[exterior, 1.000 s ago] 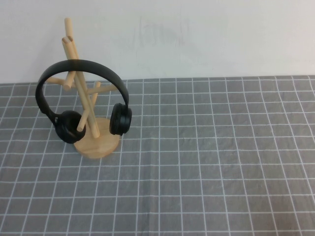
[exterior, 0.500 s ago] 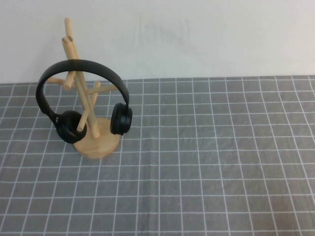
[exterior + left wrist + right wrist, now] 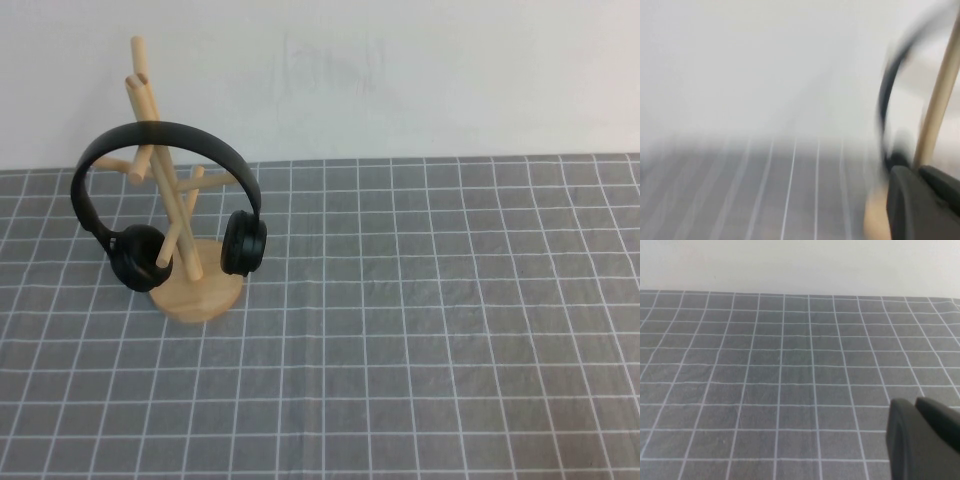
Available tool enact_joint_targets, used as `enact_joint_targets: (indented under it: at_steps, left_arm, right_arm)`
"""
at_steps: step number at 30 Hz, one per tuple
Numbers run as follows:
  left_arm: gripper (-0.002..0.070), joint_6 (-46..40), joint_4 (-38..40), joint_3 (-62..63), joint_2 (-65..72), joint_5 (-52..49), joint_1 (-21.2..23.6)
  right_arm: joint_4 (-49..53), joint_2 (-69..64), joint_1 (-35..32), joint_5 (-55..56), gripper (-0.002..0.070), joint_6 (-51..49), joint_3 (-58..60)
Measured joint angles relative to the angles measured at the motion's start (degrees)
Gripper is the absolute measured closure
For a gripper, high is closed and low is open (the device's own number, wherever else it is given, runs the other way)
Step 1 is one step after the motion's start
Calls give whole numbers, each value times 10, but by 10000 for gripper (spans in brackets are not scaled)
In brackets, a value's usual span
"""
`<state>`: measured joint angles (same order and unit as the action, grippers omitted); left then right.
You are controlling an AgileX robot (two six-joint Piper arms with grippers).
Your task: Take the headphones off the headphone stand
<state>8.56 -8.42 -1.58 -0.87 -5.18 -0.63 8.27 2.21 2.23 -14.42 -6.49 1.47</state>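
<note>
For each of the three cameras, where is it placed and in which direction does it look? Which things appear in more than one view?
High view: raised on the robot's side, angled down at the grey checked cloth, with the headphones hanging on the headphone stand at left; no arm shows.
Left wrist view: on the left arm, close beside the stand, blurred; part of the left claw shows.
Right wrist view: on the right arm, facing bare cloth and the white wall; part of the right claw shows.
Shared: high and left wrist views both show headphones and stand; all show the cloth.
</note>
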Motion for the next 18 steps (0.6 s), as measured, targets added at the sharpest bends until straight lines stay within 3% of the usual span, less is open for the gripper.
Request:
enact_joint_targets:
  at_steps: [6, 18]
  left_arm:
    - [679, 0, -8, 0, 0, 243, 0]
    - [679, 13, -9, 0, 0, 556, 0]
  right_arm:
    - [0, 0, 0, 0, 682, 0, 0]
    - [0, 0, 0, 0, 682, 0, 0]
